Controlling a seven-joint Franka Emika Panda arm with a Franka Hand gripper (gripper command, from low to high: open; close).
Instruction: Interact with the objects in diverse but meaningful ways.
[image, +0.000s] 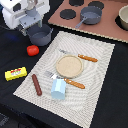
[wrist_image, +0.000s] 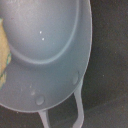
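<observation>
Gripper (image: 31, 27) hovers over grey two-handled pot (image: 40, 35) at upper left of exterior frame, finger opening not visible, nothing evidently held; next: descend onto 1 rim handle (wrist_image: 62, 116).

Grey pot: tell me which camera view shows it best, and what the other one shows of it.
The wrist view shows the grey pot best: it fills the picture, with its empty inside and one loop handle plain. The exterior view shows the whole pot small, standing just off the placemat under the gripper, near the tomato.
</observation>
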